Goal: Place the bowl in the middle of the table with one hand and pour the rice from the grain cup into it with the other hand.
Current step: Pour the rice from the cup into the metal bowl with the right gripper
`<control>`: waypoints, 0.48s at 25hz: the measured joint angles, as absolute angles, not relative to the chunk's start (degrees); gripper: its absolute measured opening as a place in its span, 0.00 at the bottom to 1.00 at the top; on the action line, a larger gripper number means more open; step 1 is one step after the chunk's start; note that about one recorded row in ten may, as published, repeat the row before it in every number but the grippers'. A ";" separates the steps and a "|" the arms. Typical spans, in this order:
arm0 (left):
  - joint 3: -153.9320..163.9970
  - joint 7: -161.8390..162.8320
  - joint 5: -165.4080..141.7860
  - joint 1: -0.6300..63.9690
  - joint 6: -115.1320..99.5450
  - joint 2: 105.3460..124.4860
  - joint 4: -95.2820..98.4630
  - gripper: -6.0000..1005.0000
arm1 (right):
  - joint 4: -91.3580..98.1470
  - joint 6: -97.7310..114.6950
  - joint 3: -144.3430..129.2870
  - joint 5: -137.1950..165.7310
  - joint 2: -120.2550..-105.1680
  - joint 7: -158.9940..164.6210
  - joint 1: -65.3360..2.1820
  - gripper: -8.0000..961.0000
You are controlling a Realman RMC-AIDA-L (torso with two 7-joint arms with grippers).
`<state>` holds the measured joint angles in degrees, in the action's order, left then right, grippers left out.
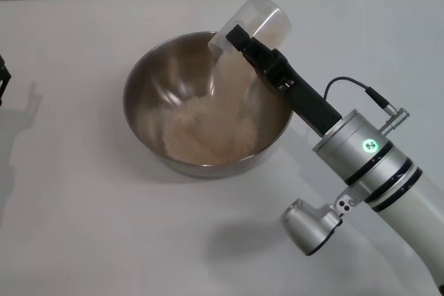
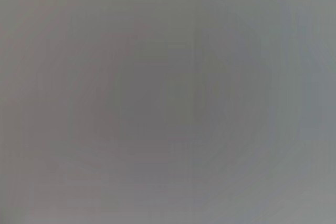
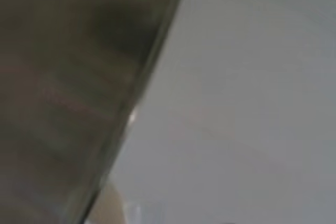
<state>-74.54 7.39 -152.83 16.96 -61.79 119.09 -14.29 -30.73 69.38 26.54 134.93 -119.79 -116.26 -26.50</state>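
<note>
Left wrist view: blank grey blur, nothing to make out. Right wrist view: blurred too, a dark sloping mass beside pale worktop (image 3: 252,77), identity unclear. Head view: left claw (image 1: 3,77) cut by the frame edge to a dark sliver, fingers unreadable. Right claw (image 1: 234,38) on the cup (image 1: 260,25), black fingertip in plain view in front of clear plastic. Right arm cut off at the lower corner. Bowl's (image 1: 149,74) right-side rim partly hidden by that arm.
</note>
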 joint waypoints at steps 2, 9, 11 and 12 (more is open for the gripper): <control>-74.48 7.39 -152.84 16.96 -61.79 119.09 -14.41 0.81 | -31.00 69.02 26.54 134.92 -119.79 -118.66 -26.49 0.01; -73.71 8.19 -152.85 16.96 -61.79 119.09 -14.65 0.81 | -31.89 65.29 26.12 134.90 -119.83 -129.54 -26.95 0.01; -73.71 8.21 -152.85 16.96 -61.79 119.09 -14.66 0.81 | -32.36 64.80 25.94 134.94 -119.84 -130.98 -26.98 0.01; -73.71 8.22 -152.85 16.96 -61.79 119.09 -14.67 0.81 | -32.54 64.61 25.84 135.07 -119.86 -131.45 -26.98 0.01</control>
